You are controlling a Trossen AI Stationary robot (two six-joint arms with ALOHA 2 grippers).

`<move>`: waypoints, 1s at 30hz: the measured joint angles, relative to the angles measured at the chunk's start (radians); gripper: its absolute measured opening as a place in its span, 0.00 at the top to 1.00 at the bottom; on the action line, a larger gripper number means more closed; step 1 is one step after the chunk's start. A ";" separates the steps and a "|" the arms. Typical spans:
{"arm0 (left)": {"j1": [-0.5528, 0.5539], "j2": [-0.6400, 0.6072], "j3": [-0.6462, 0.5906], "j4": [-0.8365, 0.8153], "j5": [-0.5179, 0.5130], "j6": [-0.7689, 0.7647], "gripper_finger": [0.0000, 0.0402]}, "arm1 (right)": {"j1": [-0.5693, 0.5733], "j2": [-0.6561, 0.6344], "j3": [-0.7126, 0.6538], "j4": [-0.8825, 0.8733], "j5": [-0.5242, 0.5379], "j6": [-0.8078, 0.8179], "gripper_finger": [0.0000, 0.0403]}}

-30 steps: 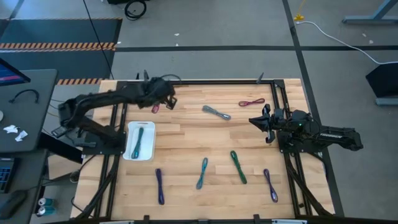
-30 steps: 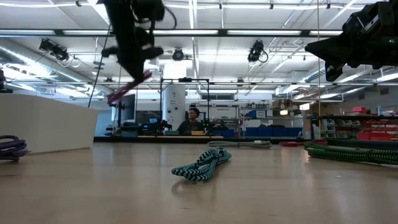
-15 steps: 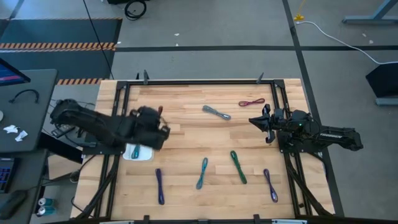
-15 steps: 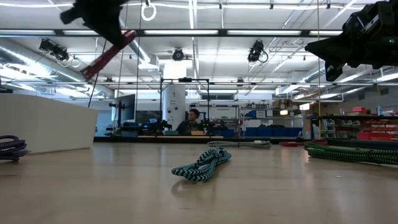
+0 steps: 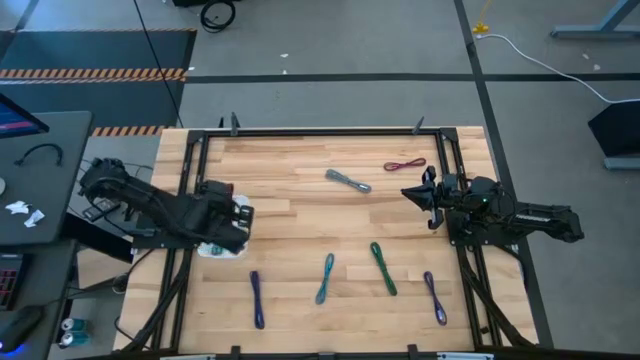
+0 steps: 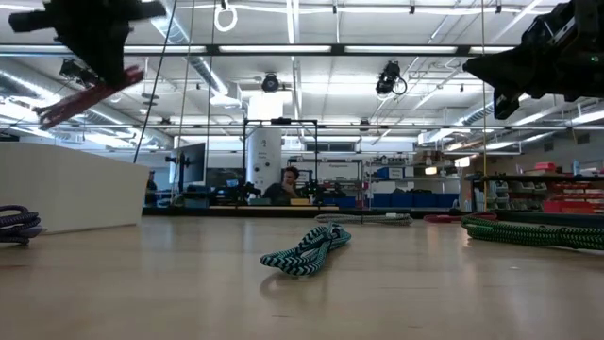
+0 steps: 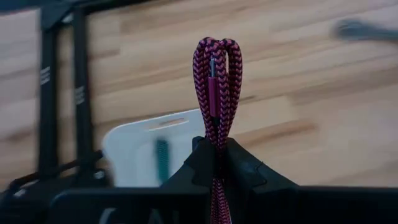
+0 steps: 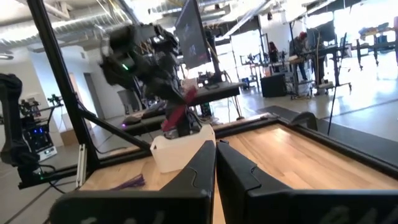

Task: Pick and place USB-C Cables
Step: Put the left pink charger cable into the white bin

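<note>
Maroon USB-C cable (image 7: pixel 216 81) is clamped in the left hand (image 7: pixel 214 152), held in the air over the white tray (image 7: pixel 134 144), where a teal cable (image 7: pixel 161 155) lies. Right hand (image 5: pixel 428 203) hovers pressed together above the worktop (image 5: pixel 300 225).

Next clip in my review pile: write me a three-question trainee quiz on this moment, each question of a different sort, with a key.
1. True or false: the left gripper is shut on the maroon cable.
2. What already lies in the white tray? A) a teal cable B) a grey cable C) nothing
3. Fill in: the right gripper waits near the table's ____ edge, holding nothing.

Key: 1 true. 2 A, the teal cable. 3 right.
</note>
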 joint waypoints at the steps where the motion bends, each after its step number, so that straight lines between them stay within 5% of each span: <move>1: 0.026 -0.004 -0.021 -0.002 0.027 0.002 0.95 | 0.000 0.000 0.000 0.006 0.000 0.000 0.96; 15: 0.293 -0.170 -0.367 0.390 0.284 0.212 0.93 | 0.000 0.000 0.000 0.003 -0.001 0.000 0.96; 30: 0.434 -0.181 -0.495 0.613 0.482 0.351 0.90 | 0.000 0.000 0.000 0.003 -0.003 0.001 0.96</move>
